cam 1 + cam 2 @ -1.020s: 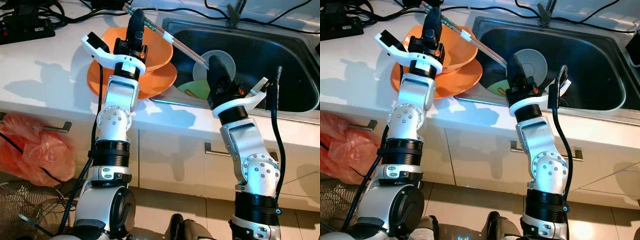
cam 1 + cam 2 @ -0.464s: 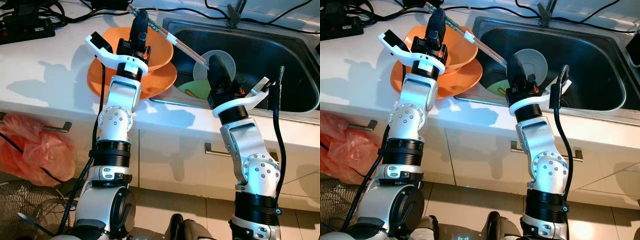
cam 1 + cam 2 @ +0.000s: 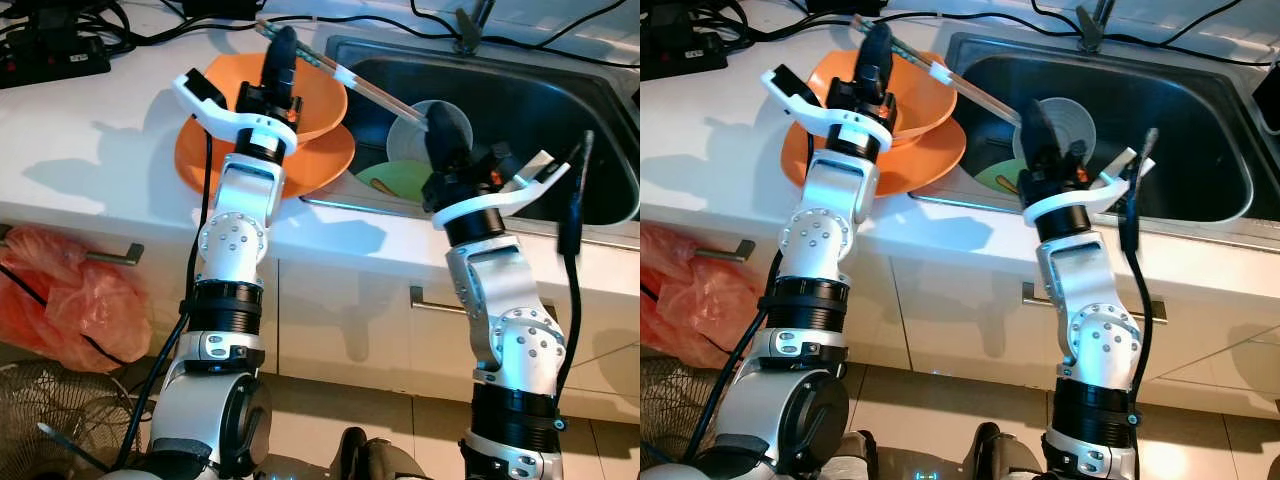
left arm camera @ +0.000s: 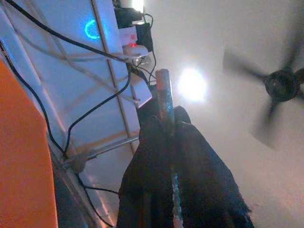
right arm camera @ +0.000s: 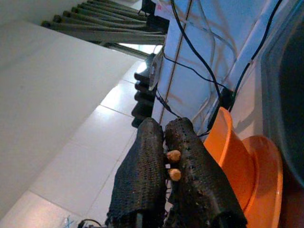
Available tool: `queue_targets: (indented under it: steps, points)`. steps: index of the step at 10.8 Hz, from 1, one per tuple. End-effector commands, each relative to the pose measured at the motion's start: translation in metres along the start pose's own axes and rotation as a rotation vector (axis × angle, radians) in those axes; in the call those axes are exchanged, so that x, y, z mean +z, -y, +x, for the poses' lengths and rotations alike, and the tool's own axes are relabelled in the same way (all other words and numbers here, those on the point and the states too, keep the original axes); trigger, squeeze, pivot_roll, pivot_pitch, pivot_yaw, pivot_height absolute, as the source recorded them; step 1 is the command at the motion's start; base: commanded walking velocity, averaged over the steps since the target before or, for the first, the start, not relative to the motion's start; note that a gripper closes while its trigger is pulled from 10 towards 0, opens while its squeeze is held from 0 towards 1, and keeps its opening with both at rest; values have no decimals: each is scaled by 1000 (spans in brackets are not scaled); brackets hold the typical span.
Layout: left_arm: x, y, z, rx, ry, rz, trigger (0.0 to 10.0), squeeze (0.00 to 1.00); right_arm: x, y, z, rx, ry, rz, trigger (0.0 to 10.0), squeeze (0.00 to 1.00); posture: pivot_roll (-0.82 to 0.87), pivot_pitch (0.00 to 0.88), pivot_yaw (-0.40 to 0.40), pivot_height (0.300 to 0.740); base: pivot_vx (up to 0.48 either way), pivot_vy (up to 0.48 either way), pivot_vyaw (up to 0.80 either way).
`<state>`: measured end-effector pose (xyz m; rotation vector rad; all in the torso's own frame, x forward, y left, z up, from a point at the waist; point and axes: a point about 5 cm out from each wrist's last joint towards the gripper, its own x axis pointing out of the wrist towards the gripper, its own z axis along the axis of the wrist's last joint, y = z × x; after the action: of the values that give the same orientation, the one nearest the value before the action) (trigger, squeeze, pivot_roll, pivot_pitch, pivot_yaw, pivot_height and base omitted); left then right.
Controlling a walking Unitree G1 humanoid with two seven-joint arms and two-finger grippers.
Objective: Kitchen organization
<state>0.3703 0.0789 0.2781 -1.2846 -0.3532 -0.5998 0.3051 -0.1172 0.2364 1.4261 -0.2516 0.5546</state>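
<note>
Left gripper (image 3: pixel 283 42) clamping one end of a pair of long chopsticks (image 3: pixel 345 78), hovering over an orange bowl (image 3: pixel 315 100) sitting on an orange plate (image 3: pixel 320 160) on the white counter (image 3: pixel 90 140); chopsticks slanting from the bowl down into the sink (image 3: pixel 560 110). Right gripper (image 3: pixel 443 125) pinching the chopsticks' other end above a white bowl (image 3: pixel 415 130) and green plate (image 3: pixel 400 178) lying in the sink
</note>
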Motion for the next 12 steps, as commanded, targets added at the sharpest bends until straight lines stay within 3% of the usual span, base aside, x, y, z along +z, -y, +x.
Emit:
queue_targets:
  steps: [1,3,4,5,12]
  points:
    - [-61,21,2,-37,-128,-104,10000,0,-6,1,0,-13,28,60,0,0,57,164,-59,740,0,0,0]
    - [-63,20,2,-25,-136,-101,10000,0,-4,-3,4,5,44,87,549,0,58,158,-56,740,0,0,0]
    - [-63,21,3,-25,-137,-100,10000,43,-4,-3,5,4,43,85,10000,0,58,156,-55,740,0,0,0]
    - [-64,22,3,-29,-143,-97,10000,1000,-4,-3,5,1,44,84,10000,0,59,155,-54,740,0,0,0]
    - [-64,22,3,-29,-147,-97,10000,1000,-3,-3,6,0,49,90,10000,0,59,152,-54,740,0,0,0]
